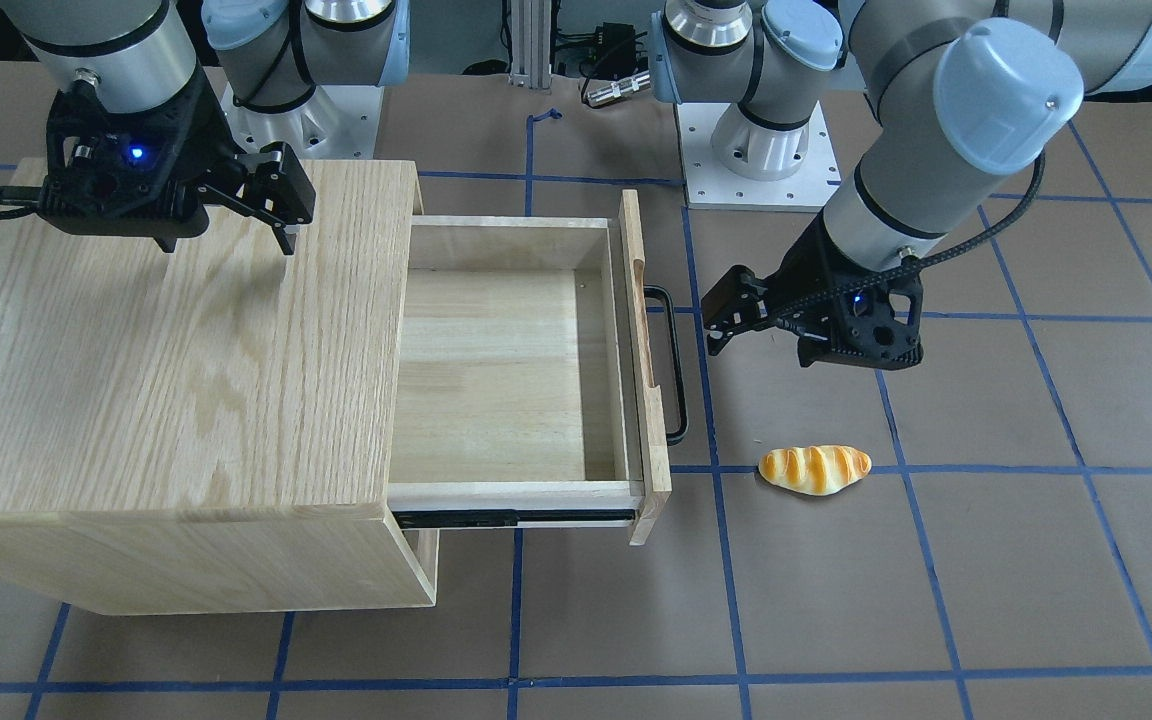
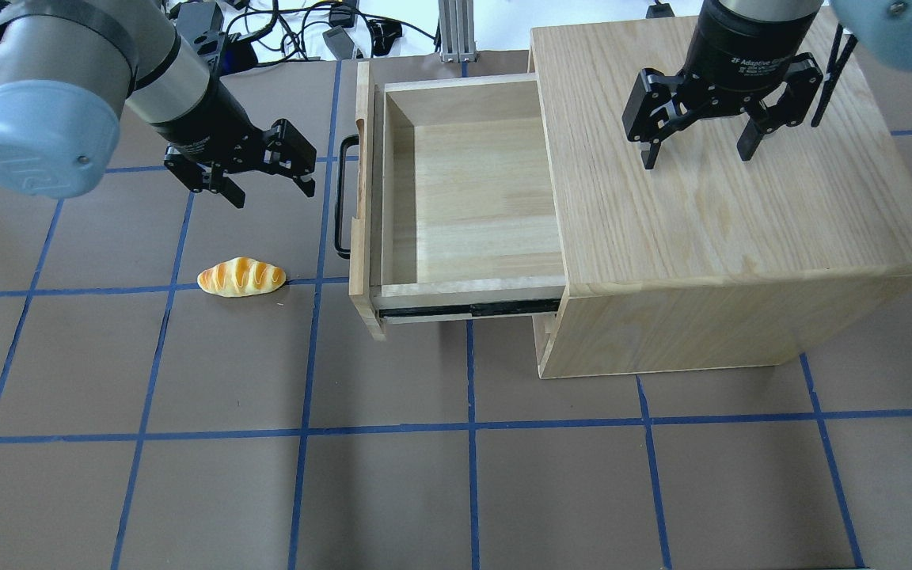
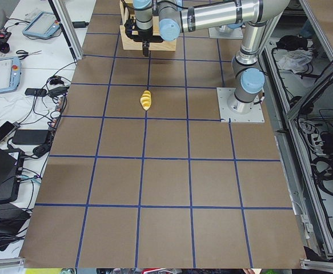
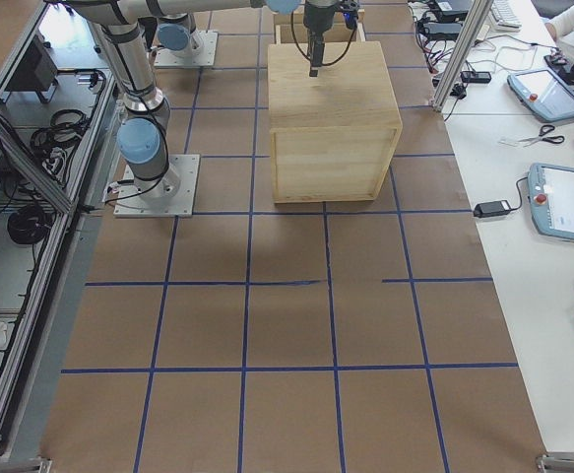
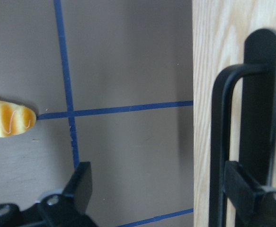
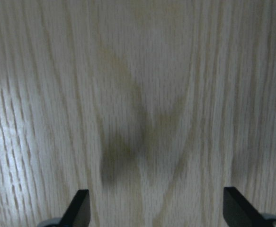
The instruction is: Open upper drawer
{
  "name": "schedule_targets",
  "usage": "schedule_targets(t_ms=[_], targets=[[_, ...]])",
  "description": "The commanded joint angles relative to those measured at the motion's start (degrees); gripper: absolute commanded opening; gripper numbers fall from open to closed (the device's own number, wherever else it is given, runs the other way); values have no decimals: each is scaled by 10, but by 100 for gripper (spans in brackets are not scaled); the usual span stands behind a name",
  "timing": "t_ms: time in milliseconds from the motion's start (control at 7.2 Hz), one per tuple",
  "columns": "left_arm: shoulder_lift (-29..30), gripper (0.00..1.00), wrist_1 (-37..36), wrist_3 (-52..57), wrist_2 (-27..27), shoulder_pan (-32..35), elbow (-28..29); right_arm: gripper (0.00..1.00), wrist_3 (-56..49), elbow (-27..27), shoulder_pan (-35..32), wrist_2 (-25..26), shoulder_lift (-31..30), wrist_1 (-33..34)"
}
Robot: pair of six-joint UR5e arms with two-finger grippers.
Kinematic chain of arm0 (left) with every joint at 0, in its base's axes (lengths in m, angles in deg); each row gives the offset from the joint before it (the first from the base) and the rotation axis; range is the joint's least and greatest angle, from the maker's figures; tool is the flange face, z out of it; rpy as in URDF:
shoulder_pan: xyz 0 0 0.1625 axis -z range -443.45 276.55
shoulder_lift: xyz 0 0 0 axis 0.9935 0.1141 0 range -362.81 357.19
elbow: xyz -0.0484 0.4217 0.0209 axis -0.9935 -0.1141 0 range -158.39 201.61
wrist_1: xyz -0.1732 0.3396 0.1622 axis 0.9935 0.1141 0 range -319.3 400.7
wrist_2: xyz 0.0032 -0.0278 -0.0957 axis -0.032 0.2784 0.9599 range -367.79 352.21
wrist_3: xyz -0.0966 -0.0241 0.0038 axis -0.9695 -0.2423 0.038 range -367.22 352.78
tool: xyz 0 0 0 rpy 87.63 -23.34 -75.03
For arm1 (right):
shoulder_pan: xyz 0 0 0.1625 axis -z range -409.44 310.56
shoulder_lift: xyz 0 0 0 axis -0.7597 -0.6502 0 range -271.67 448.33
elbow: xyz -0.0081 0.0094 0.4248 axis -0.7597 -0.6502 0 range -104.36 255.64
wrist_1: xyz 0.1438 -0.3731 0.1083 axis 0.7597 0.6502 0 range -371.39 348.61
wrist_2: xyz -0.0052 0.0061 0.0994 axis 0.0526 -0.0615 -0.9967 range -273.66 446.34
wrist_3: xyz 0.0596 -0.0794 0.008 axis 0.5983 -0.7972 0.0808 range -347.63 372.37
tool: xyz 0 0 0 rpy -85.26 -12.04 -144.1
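The upper drawer (image 2: 472, 198) stands pulled far out of the oak cabinet (image 2: 725, 214) and its pale-wood box is empty. Its black bar handle (image 2: 340, 198) faces my left gripper (image 2: 274, 194), which is open and empty just beside the handle, a small gap apart. In the front view the drawer (image 1: 496, 370), handle (image 1: 674, 365) and left gripper (image 1: 711, 325) show the same. The left wrist view shows the handle (image 5: 218, 142) close by one finger (image 5: 244, 184). My right gripper (image 2: 697, 158) is open and empty just above the cabinet top (image 6: 138, 94).
A toy bread roll (image 2: 241, 277) lies on the brown table with blue tape lines, left of the drawer front and about as far from me as the left gripper. A black slide rail (image 2: 472, 309) shows on the drawer's side.
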Motion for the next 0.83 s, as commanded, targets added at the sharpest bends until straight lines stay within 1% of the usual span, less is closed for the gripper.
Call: schedule_targets(t_ms=[0, 139, 278, 417, 694], targets=[[-52, 100, 51, -4, -52, 2, 2, 100, 0, 1, 0, 0, 0, 0], [-71, 100, 56, -4, -85, 5, 1, 100, 0, 0, 0, 0, 0, 0], [-87, 100, 55, -5, -106, 6, 5, 100, 0, 0, 0, 0, 0, 0], [-98, 100, 61, -5, -107, 6, 8, 100, 0, 1, 0, 0, 0, 0], [-90, 100, 54, -7, -104, 6, 15, 100, 0, 0, 0, 0, 0, 0]])
